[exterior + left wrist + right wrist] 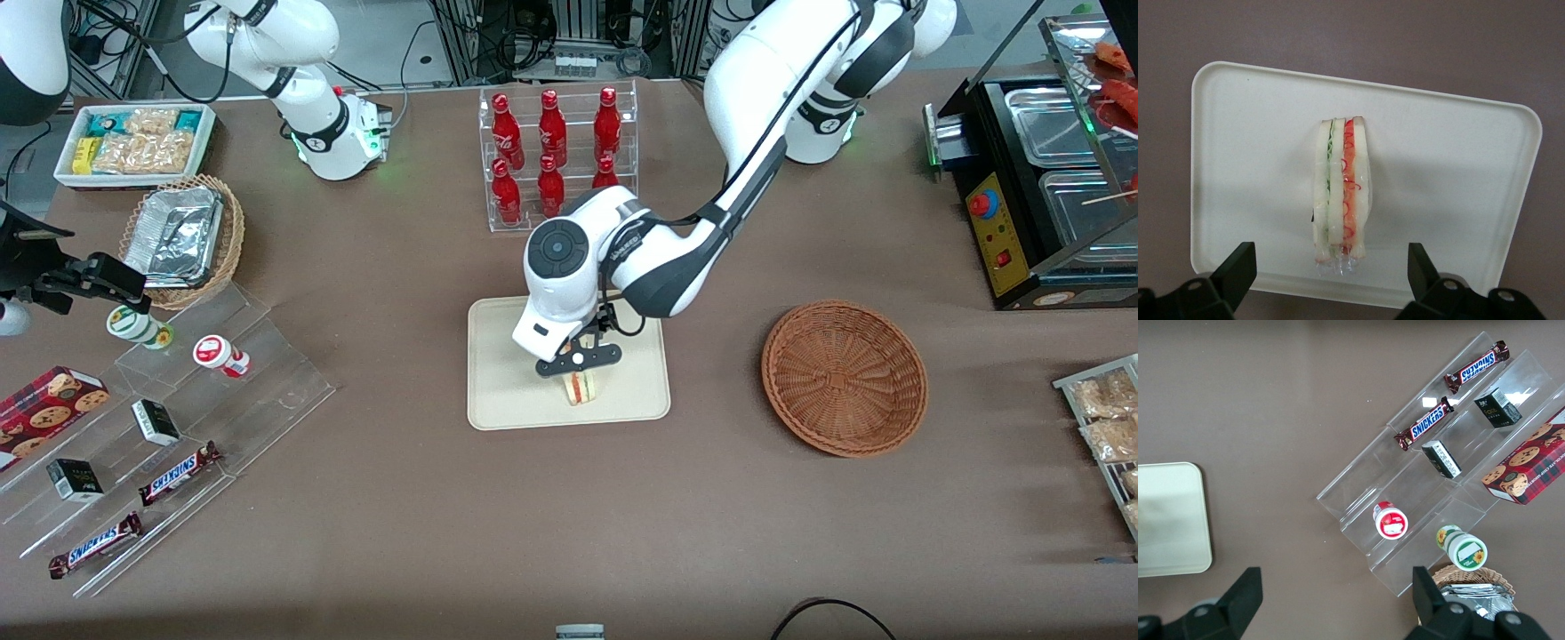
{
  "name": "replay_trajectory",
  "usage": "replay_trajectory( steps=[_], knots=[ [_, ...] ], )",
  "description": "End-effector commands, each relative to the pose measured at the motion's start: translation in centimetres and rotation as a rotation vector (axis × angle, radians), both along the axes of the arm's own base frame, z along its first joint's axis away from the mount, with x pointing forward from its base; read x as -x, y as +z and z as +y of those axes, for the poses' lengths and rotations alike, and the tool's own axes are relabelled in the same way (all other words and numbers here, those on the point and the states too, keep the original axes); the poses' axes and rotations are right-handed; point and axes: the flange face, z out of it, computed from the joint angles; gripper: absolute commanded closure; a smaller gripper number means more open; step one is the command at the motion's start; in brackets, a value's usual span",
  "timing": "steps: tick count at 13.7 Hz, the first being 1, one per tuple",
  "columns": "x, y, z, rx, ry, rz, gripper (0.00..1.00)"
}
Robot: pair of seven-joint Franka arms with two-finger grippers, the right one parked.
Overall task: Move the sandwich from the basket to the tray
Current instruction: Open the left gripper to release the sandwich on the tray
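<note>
- Now, the flat rectangular cream-beige tray [498, 356] with rounded corners and a low rim lies in the middle of the brown table, nearer the front camera than the clear rack of 6 red bottles [556, 156]
- The round reddish-brown woven wicker basket [845, 378] sits well apart from that tray, toward the working arm's end of the table, and nothing shows inside it
- The left arm's black 2-finger gripper [580, 369] hangs well above the tray, directly above the wedge, with its fingers [1238, 267] spread wide; the wrist view shows bare tray between each pad and the bread, so nothing is clamped
- The small triangular sandwich [1340, 190] of pale white bread with green, orange and red filling stands on edge on the tray, in the half nearer the front camera, apart from the rim
- Judging by this, the placing looks done and the open fingers are already well above the bread's top edge
- A sideways drift at this height is no real risk, though a wedge balanced on edge would likely tip at a light brush from either pad
- Turn the arm away only once the pads are well above the bread
</note>
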Motion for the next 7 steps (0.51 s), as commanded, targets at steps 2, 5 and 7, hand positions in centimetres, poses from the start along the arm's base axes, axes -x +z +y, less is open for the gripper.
replay_trajectory(
  steps=[2, 5, 7],
  knots=[
    [-2.3, 2.6, 4.1, -0.005, -0.042, 0.028, 0.00],
    [-2.6, 4.2, 7.6, -0.048, -0.008, 0.046, 0.00],
    [-4.2, 6.3, 12.1, -0.085, 0.039, 0.079, 0.00]
  ],
)
